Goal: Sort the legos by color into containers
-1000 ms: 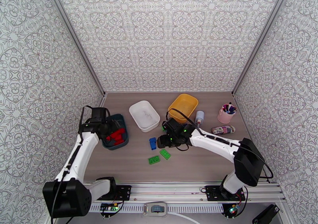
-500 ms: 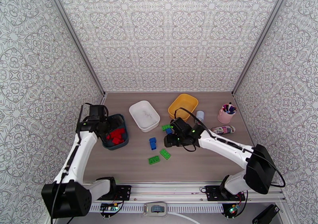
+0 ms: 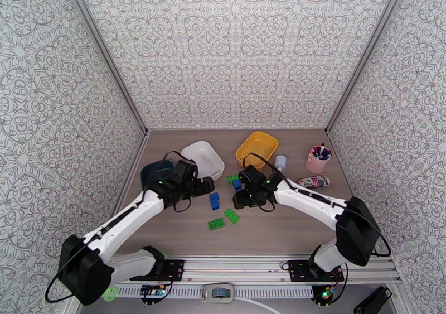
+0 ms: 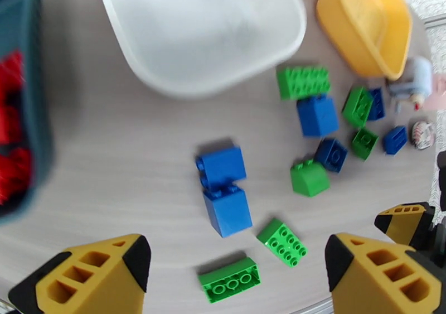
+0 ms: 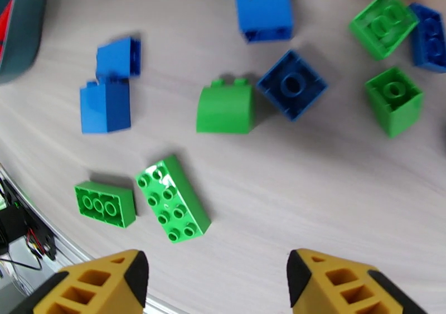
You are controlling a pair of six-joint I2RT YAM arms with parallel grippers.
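Overhead, at scene centre, left gripper (image 3: pixel 205 186) now hangs beside blue legos (image 3: pixel 214 200), away from its earlier teal tray (image 3: pixel 150 170). Left wrist: fingers (image 4: pixel 100 276) wide, empty; red legos (image 4: pixel 11 120) in tray, left. Right wrist: right gripper (image 5: pixel 217 267) spread, empty, over green legos (image 5: pixel 173 206).

- Walls (image 3: pixel 234 47): white, grey floral pattern.
- Table (image 3: pixel 279 228): pale wood grain.
- Teal tray (image 4: pixel 39 103), white tray (image 3: pixel 207 156), yellow tray (image 3: pixel 257 145).
- Red bricks (image 4: pixel 12 142), blue bricks (image 4: pixel 226 189), green bricks (image 4: pixel 282 242).
- Arms (image 3: pixel 125 223): white, black joints.
- Cup (image 3: pixel 316 163): pink.
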